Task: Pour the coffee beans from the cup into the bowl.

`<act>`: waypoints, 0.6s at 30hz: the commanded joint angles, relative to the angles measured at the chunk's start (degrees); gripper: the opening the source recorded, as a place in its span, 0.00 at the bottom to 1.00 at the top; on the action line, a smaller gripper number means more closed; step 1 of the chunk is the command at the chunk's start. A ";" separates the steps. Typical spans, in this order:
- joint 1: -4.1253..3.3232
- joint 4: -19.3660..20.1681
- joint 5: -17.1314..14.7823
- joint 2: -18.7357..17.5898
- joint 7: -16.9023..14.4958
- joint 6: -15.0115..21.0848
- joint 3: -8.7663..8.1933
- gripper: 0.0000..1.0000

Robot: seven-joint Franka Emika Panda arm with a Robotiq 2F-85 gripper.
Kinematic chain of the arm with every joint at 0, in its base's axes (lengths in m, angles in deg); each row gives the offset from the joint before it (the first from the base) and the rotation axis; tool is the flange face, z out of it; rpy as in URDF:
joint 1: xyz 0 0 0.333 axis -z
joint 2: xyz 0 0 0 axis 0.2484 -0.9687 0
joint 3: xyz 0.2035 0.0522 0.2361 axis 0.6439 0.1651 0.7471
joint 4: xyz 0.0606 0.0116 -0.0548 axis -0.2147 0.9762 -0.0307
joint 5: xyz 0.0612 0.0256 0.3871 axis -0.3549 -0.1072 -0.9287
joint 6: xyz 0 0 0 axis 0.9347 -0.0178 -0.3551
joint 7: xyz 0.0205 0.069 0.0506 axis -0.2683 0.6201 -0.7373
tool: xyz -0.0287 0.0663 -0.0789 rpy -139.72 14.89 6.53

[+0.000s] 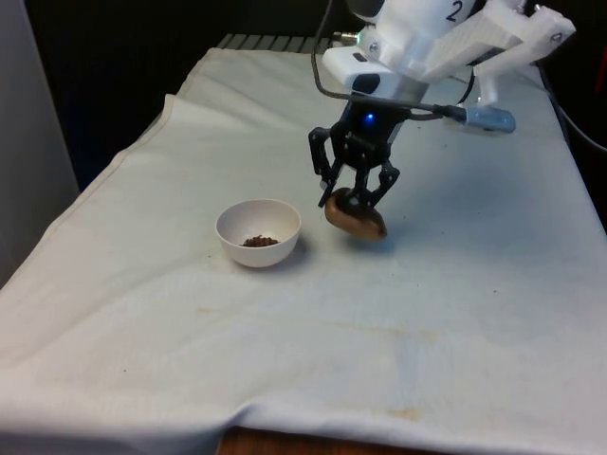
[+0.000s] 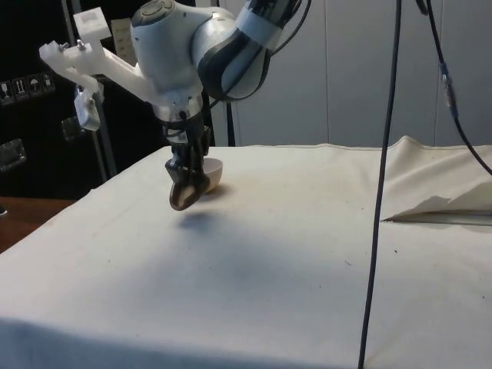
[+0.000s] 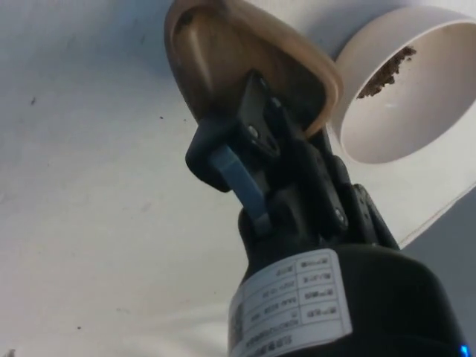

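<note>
White cloth (image 1: 285, 360) covers the table nearest the front camera, creased along its near edge. Farther back sits the small round white bowl (image 1: 258, 232), a little heap of dark brown coffee beans (image 1: 259, 241) lying in its bottom. My black two-finger gripper (image 1: 353, 201) is clamped on the rim of the small brown wooden cup (image 1: 357, 220), one finger inside the wall and one outside, as the wrist view shows (image 3: 253, 134). I hold the cup tilted just above the cloth, beside the bowl on the front view's right, close to it but apart. What I can see of its inside looks bare, so I judge the pour done.

The cup should be light and stiff, its smooth wood a bit slippery under my pads, so a rim pinch like this one is the sensible hold. The bowl looks hard and light, likely to skid on the cloth if I nudge it.
</note>
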 commanded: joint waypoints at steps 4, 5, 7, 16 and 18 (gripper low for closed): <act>0.17 0.06 -1.83 -0.23 -1.38 0.86 -0.29 0.03; 0.92 0.40 -2.98 -0.29 -2.41 1.95 0.23 0.03; 0.97 0.40 -3.90 -0.40 -3.09 2.35 0.11 0.03; 1.20 0.52 -8.31 -0.74 -6.36 3.90 -0.52 0.03; 1.26 0.57 -9.91 -0.86 -7.62 4.47 -0.80 0.03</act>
